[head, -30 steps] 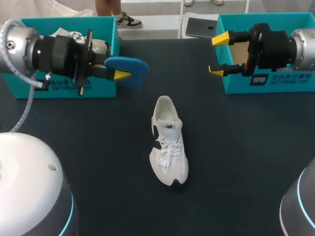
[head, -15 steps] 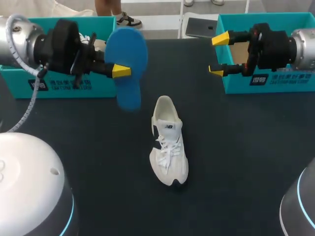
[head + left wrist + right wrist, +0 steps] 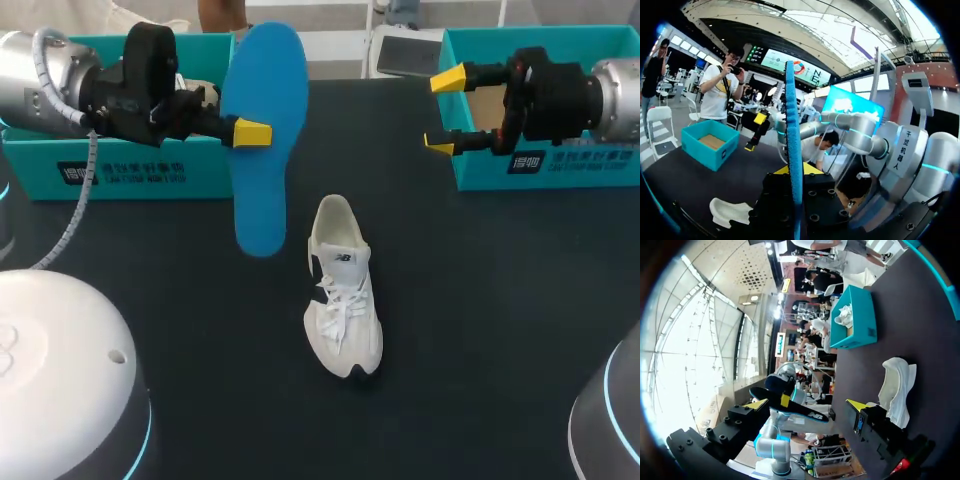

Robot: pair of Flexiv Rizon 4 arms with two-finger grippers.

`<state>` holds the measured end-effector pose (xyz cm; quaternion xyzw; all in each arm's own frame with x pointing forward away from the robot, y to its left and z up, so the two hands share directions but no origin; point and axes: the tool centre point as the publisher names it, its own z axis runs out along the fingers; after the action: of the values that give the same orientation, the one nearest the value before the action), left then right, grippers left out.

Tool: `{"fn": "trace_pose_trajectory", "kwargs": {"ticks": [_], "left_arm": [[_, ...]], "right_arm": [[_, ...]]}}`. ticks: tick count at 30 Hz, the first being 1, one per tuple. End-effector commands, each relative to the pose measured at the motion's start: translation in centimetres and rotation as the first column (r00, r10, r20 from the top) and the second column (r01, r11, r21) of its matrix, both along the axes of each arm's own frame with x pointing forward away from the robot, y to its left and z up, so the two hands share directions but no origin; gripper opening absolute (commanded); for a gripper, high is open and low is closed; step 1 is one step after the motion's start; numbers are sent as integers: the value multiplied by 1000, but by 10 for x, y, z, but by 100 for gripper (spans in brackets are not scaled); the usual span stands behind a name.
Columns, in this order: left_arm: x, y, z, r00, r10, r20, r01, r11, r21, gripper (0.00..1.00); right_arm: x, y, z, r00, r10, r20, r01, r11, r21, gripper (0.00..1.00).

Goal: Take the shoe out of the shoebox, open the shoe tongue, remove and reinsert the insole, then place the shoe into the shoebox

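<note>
White shoe (image 3: 343, 300) stands upright on the bench (image 3: 480, 300) (toe towards the robot); blue insole (image 3: 262, 140) hangs aloft, left of its heel.

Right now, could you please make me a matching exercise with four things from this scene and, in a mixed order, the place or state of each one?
Things
1. blue insole
2. white shoe
3. right gripper
4. left shoebox

Place or state
a. lying on the dark table
b. open, holding nothing
c. held up in the air by the left gripper
d. has a second shoe inside

Pairs: 1-c, 2-a, 3-b, 4-d
</note>
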<state>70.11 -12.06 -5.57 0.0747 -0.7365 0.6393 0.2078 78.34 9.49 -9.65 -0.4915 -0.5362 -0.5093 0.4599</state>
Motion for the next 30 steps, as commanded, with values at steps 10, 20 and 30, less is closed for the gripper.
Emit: {"fn": "trace_pose_trajectory", "kwargs": {"ticks": [10, 20, 30], "left_arm": [[-3, -2, 0, 483, 220, -847, -41, 972, 230, 0], [1, -3, -10, 456, 210, -865, -46, 976, 213, 0], [11, -19, -52, 459, 146, -876, -89, 989, 119, 0]], "right_arm": [[-1, 1, 0, 1000, -2, -1, 2, 1000, -2, 100], [-1, 1, 0, 1000, -2, -1, 2, 1000, -2, 100], [-1, 1, 0, 1000, -2, -1, 2, 1000, -2, 100]]}}
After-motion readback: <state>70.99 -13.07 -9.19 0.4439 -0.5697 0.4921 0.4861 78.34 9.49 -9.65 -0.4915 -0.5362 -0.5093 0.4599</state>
